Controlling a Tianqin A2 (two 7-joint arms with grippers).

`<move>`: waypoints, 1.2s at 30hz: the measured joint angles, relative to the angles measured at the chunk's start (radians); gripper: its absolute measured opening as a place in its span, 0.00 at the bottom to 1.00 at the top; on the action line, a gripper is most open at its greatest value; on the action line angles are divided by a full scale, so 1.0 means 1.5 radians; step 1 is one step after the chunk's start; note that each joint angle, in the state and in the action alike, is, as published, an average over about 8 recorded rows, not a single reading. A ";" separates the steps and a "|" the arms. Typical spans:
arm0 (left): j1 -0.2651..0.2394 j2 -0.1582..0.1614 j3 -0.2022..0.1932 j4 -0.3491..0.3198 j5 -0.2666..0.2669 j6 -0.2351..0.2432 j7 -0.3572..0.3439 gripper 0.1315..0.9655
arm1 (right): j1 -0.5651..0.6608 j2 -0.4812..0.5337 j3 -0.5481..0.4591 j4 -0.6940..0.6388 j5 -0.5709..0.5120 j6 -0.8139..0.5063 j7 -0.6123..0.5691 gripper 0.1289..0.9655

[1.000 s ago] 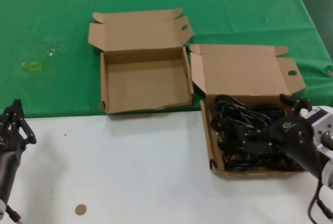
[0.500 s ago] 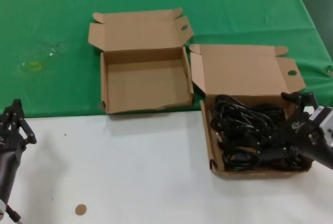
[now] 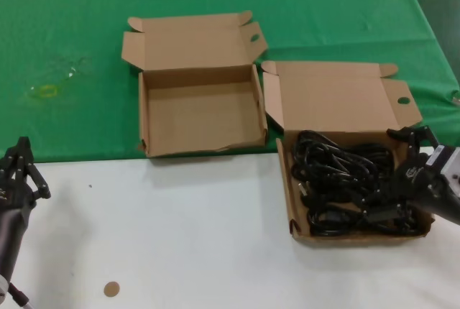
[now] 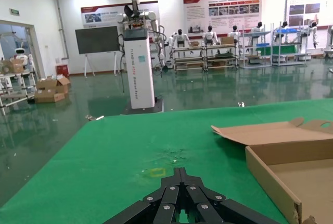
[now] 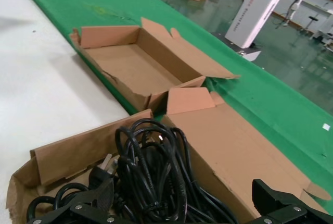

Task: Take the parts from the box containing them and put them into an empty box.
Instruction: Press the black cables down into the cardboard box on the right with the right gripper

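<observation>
The box containing the parts lies on the white table at the right with its lid open; it also shows in the right wrist view. It is full of black coiled power cords. My right gripper is open over the right part of that box, its fingers straddling the cords and holding nothing. The empty box lies open on the green cloth to the left of the full box. My left gripper is shut and empty, parked at the lower left.
A green cloth covers the far half of the table and white table top the near half. A small brown round spot lies near the front left. A yellow mark is on the cloth at the left.
My right gripper has moved only slightly, staying over the box's right side. The cords, boxes and left arm have not moved.
</observation>
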 joint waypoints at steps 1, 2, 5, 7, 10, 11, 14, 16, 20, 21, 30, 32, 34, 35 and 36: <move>0.000 0.000 0.000 0.000 0.000 0.000 0.000 0.01 | 0.001 -0.002 0.002 -0.003 -0.009 -0.006 0.005 0.98; 0.000 0.000 0.000 0.000 0.000 0.000 0.000 0.01 | 0.001 -0.005 0.004 -0.005 -0.018 -0.012 0.010 0.97; 0.000 0.000 0.000 0.000 0.000 0.000 0.000 0.01 | 0.002 -0.013 0.012 -0.011 -0.046 -0.032 0.024 0.94; 0.000 0.000 0.000 0.000 0.000 0.000 0.000 0.01 | 0.003 -0.018 0.017 -0.014 -0.068 -0.045 0.035 0.92; 0.000 0.000 0.000 0.000 0.000 0.000 0.000 0.01 | 0.003 -0.024 0.023 -0.017 -0.101 -0.062 0.054 0.91; 0.000 0.000 0.000 0.000 0.000 0.000 0.000 0.01 | 0.003 -0.026 0.025 -0.018 -0.112 -0.067 0.060 0.91; 0.000 0.000 0.000 0.000 0.000 0.000 0.000 0.01 | 0.001 -0.034 0.033 -0.023 -0.144 -0.082 0.077 0.87; 0.000 0.000 0.000 0.000 0.000 0.000 0.000 0.01 | -0.001 -0.040 0.042 -0.028 -0.162 -0.091 0.086 0.82; 0.000 0.000 0.000 0.000 0.000 0.000 0.000 0.01 | -0.006 -0.055 0.062 -0.042 -0.193 -0.112 0.095 0.74; 0.000 0.000 0.000 0.000 0.000 0.000 0.000 0.01 | -0.007 -0.059 0.068 -0.046 -0.200 -0.117 0.096 0.74; 0.000 0.000 0.000 0.000 0.000 0.000 0.000 0.01 | -0.012 -0.095 0.118 -0.077 -0.247 -0.163 0.091 0.49; 0.000 0.000 0.000 0.000 0.000 0.000 0.000 0.01 | -0.013 -0.102 0.128 -0.080 -0.256 -0.173 0.091 0.49; 0.000 0.000 0.000 0.000 0.000 0.000 0.000 0.01 | -0.015 -0.108 0.138 -0.083 -0.265 -0.182 0.092 0.46; 0.000 0.000 0.000 0.000 0.000 0.000 0.000 0.01 | -0.015 -0.111 0.142 -0.084 -0.270 -0.186 0.092 0.43; 0.000 0.000 0.000 0.000 0.000 0.000 0.000 0.01 | -0.016 -0.114 0.147 -0.085 -0.274 -0.190 0.093 0.40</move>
